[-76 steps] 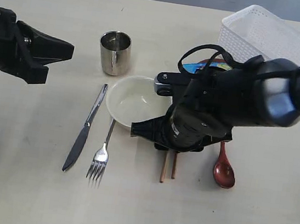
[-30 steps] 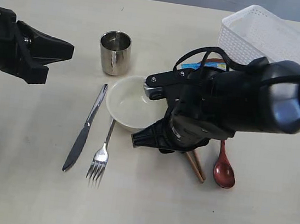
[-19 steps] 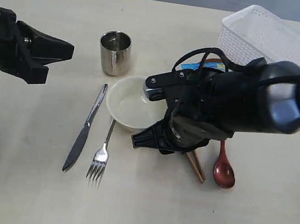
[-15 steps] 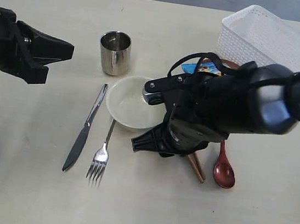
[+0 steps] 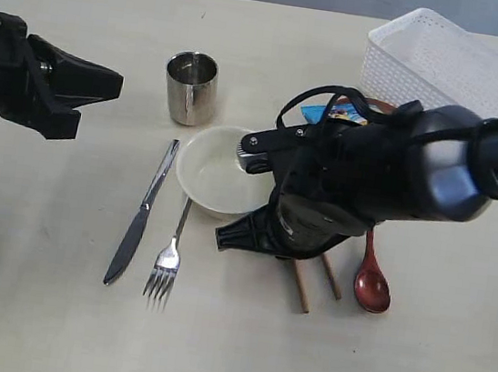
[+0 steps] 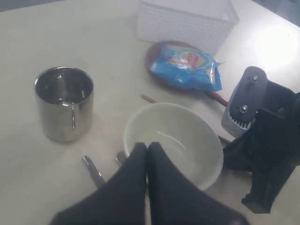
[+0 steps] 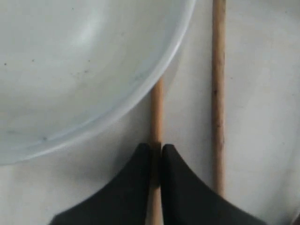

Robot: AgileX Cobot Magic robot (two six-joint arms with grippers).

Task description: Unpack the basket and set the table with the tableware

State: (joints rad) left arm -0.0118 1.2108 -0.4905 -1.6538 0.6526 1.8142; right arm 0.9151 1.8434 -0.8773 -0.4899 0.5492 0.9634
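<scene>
My right gripper (image 7: 156, 149) is shut on one wooden chopstick (image 7: 156, 110) right beside the cream bowl (image 7: 70, 70). The second chopstick (image 7: 218, 93) lies parallel on the table (image 5: 31, 304). In the exterior view the right arm hides those fingers, and both chopsticks (image 5: 300, 289) poke out below it. The reddish spoon (image 5: 371, 285) lies to their right. The knife (image 5: 139, 217) and fork (image 5: 167, 262) lie left of the bowl (image 5: 209, 176), with the steel cup (image 5: 190, 87) behind. My left gripper (image 5: 115, 86) hovers shut and holds nothing.
The white basket (image 5: 449, 61) stands at the back right. In front of it the blue snack bag (image 6: 185, 65) lies on the brown plate (image 6: 157, 51). The right arm's bulk covers the table between the bowl and the spoon.
The chopsticks have swung from straight to slanted, and now one has parted from the other and lies further left. The right arm has barely moved. The left arm has not moved.
</scene>
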